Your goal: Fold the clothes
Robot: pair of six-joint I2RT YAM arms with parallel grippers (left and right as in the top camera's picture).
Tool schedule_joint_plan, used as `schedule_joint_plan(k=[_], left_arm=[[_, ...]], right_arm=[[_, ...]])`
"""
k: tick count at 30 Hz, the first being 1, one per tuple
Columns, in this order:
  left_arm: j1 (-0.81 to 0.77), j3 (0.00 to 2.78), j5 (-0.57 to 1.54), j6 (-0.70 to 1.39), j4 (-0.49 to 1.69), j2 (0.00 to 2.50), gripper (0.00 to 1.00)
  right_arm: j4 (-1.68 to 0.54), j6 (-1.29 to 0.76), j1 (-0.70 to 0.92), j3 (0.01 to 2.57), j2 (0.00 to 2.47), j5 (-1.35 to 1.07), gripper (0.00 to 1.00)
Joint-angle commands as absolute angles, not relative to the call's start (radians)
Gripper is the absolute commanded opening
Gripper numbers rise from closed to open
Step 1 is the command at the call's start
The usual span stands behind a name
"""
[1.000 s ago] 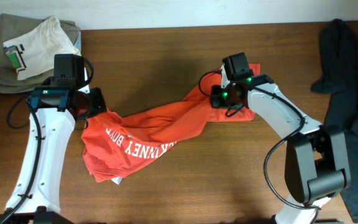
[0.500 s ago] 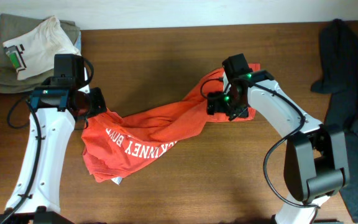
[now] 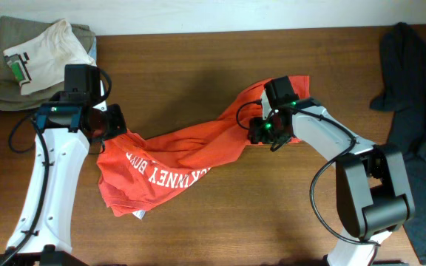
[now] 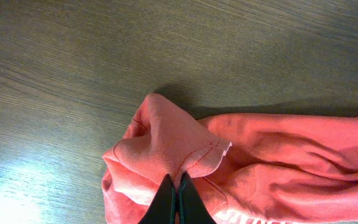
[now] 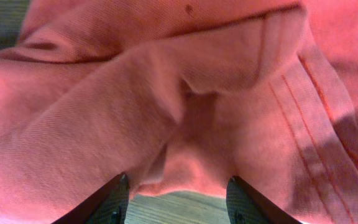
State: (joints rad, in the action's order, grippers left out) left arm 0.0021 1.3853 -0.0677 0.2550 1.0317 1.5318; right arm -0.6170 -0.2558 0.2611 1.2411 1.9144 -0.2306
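Left hand [image 3: 115,123]: clamped on a stitched edge of the T-shirt [image 3: 176,159]. In the wrist view the fingertips [image 4: 165,205] are pressed together, with a puckered flap of cloth coming out of them. Sleeve or corner, cannot tell.

The T-shirt lies mid-surface [image 3: 198,59] between the two arms, twisted like a rope, not spread.

Handling, as a judgement: thin, limp and light, with no stiffness. It sags and twists wherever it is lifted and probably slides easily on the wood. Not fragile. A pinch in the middle of a panel only bunches it, so the best holds are hems, seams and corners. It needs untwisting and flattening before any fold.

Long axis runs diagonally in the overhead view, from lower left to upper right. The wide crumpled end with the white lettering [image 3: 170,176] sits low, beside the left arm. A narrow twisted waist is in the middle, and the other end is up by the right arm. Which end is the collar, cannot tell.

Right hand [image 3: 262,131]: fingers [image 5: 114,200] parted, straddling a soft fold near a double-stitched hem, with no cloth pinched between them as far as shows.
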Motion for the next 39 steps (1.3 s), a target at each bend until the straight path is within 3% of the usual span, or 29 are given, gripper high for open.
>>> schedule_joint_plan(k=[1,12,16,27,39], left_arm=[[0.003,1.388,-0.078,0.261,1.032,1.531,0.0],[0.003,1.388,-0.078,0.261,1.033,1.531,0.01],[0.003,1.388,-0.078,0.261,1.034,1.531,0.01],[0.003,1.388,-0.078,0.261,1.031,1.531,0.0],[0.003,1.388,-0.078,0.261,1.029,1.531,0.0]], right_arm=[[-0.577,-0.24,0.255,1.233,1.922,-0.305,0.5],[-0.549,-0.243,0.268,1.232,1.952,-0.364,0.5],[-0.554,-0.239,0.262,1.232,1.971,-0.356,0.38],[-0.625,-0.168,0.176,1.232,1.925,-0.39,0.4],[-0.497,-0.169,0.205,1.161,1.927,-0.462,0.4]])
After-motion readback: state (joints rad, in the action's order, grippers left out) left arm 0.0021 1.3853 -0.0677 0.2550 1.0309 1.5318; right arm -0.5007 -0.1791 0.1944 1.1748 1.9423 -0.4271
